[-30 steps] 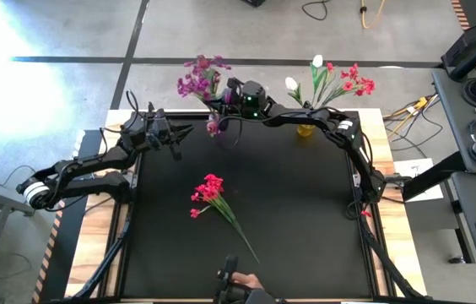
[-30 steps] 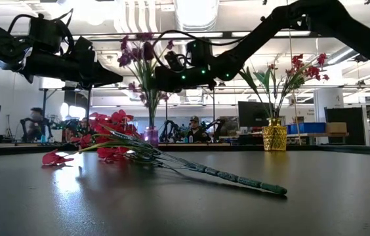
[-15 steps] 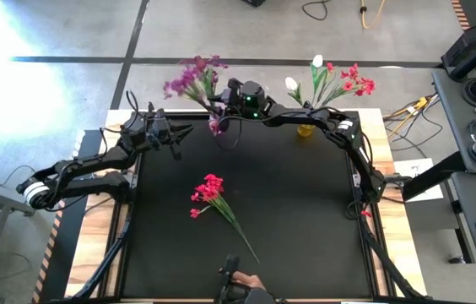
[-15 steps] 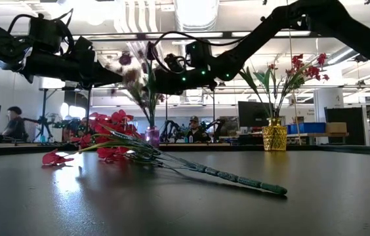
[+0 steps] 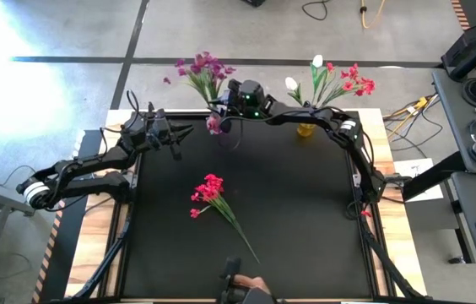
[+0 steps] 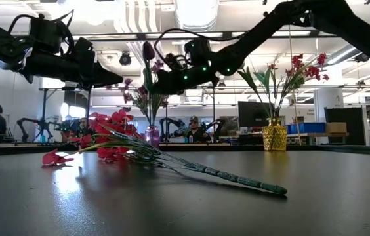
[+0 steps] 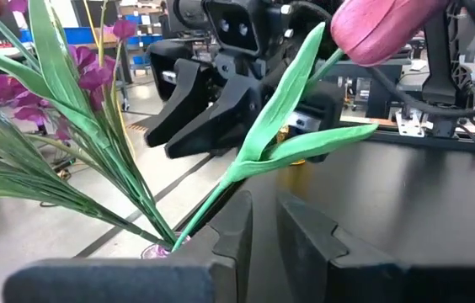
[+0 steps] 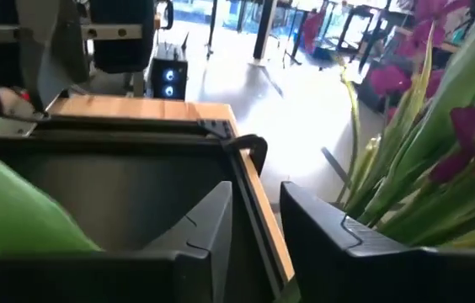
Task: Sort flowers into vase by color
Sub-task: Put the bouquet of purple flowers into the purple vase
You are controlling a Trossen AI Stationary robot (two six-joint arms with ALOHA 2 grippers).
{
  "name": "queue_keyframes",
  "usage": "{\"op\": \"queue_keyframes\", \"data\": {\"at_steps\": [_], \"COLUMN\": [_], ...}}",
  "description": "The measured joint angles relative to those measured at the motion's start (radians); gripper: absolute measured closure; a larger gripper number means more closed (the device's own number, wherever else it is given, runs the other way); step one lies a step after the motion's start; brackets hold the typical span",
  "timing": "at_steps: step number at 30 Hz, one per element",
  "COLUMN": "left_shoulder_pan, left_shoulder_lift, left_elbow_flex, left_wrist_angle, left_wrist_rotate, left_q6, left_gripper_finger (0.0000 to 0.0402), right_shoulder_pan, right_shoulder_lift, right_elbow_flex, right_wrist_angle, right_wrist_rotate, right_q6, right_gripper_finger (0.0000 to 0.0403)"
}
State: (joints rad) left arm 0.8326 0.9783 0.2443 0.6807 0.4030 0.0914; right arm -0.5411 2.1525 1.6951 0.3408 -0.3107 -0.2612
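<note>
Over on the far left, the left gripper hangs above the tabletop, pointing right toward the vases. Its own wrist view shows the fingers a small way apart with nothing between them.

A bit right of that, out in the middle of the tabletop, the red flower bunch is lying flat on its side. The blooms are toward the far left and the long green stem runs off to the near right. Nothing is touching it.

At the far edge sits the small purple vase with the purple flowers standing in it, blooms fanning out beyond the tabletop edge. The right gripper is up in the air right beside those stems, just right of them. Its arm reaches in from the right side. Fingers are slightly apart and empty, with the purple blooms and leaves close by in its wrist view.

Further right along the far edge is the gold vase, holding the red/pink flowers plus a couple of white buds.
</note>
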Motion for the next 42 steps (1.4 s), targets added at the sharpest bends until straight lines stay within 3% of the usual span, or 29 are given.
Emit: {"op": "queue_keyframes", "data": {"at_steps": [9,15,18,21,29,33,42], "left_shoulder_pan": [0.000,0.000,0.000,0.020,0.139,0.179,0.224], "left_shoulder_lift": [0.000,0.023,0.075,0.153,0.458,0.610,0.784], "left_elbow_flex": [0.000,0.001,0.001,0.008,0.219,0.327,0.411], "left_wrist_angle": [-0.001,0.000,0.017,0.094,0.116,0.116,0.199], "left_wrist_rotate": [0.000,-0.002,-0.071,-0.103,0.147,0.182,0.138], "left_q6": [-0.008,-0.058,-0.078,-0.103,-0.206,-0.271,-0.364], "left_gripper_finger": [0.0364,0.0365,0.0384,0.0398,0.0401,0.0400,0.0319], "right_shoulder_pan": [0.013,0.059,0.079,0.086,0.090,0.100,0.110], "right_shoulder_lift": [-0.081,-0.146,-0.190,-0.248,-0.487,-0.611,-0.786], "right_elbow_flex": [0.000,-0.009,-0.050,-0.131,-0.484,-0.648,-0.850], "right_wrist_angle": [-0.137,-0.246,-0.270,-0.258,-0.068,0.023,0.119], "right_wrist_rotate": [0.035,0.120,0.153,0.155,0.212,0.221,0.259], "right_q6": [-0.068,-0.129,-0.156,-0.151,-0.091,-0.070,-0.063], "right_gripper_finger": [0.0385,0.0394,0.0394,0.0394,0.0394,0.0394,0.0394]}}
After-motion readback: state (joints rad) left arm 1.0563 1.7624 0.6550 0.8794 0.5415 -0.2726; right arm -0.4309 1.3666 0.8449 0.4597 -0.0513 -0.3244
